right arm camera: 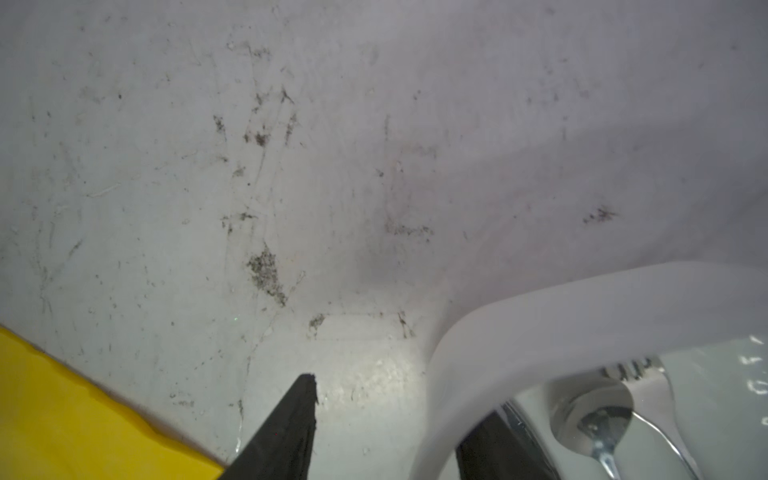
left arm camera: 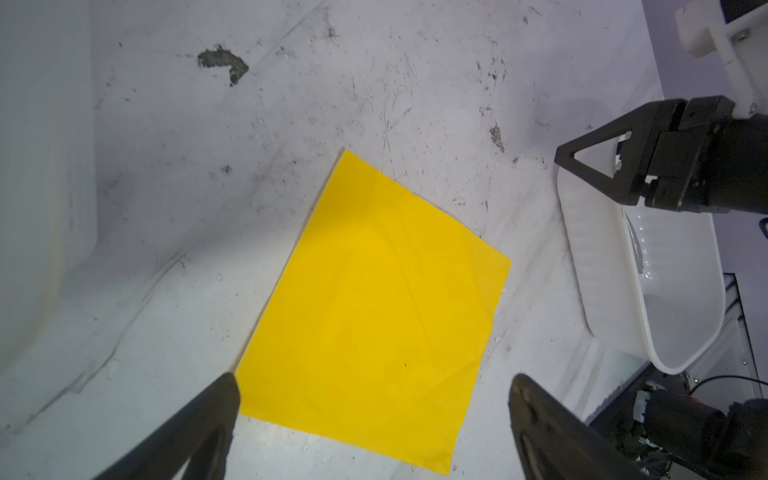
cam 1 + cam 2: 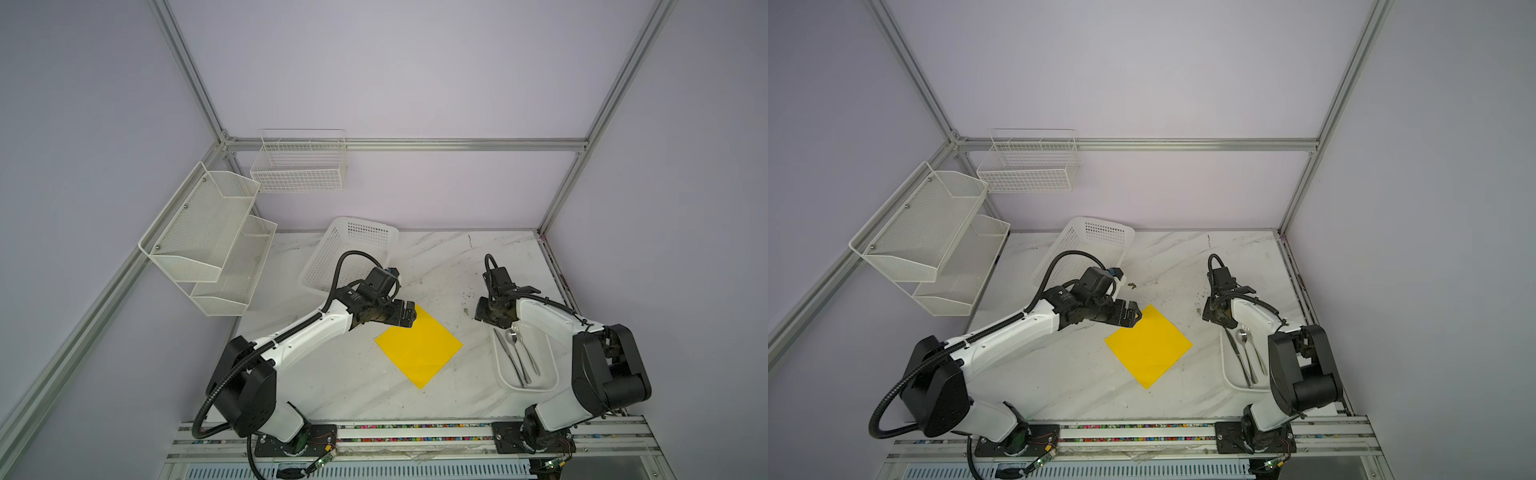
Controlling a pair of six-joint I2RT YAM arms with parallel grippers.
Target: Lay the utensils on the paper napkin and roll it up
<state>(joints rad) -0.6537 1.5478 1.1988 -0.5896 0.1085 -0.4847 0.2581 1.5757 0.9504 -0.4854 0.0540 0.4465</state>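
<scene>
- So far nothing of the task is done: the paper napkin point(image 3: 419, 345) lies flat and bare near the middle of the table point(image 3: 340, 374), turned corner-on to the front edge.
- All three utensils point(image 3: 517, 357) lie side by side in the white tray point(image 3: 502, 374) by the table's right edge, apart from the napkin.
- The left hand point(image 3: 410, 316) hangs wide open and empty over the napkin's far-left edge.
- The right hand point(image 3: 481, 311) sits at the tray's far end, jaws partly apart and astride its rim, holding nothing; whether a finger touches the rim I cannot tell.
- Left to do, as I judge it: carry each utensil across, lay them on the napkin, then roll it.
</scene>
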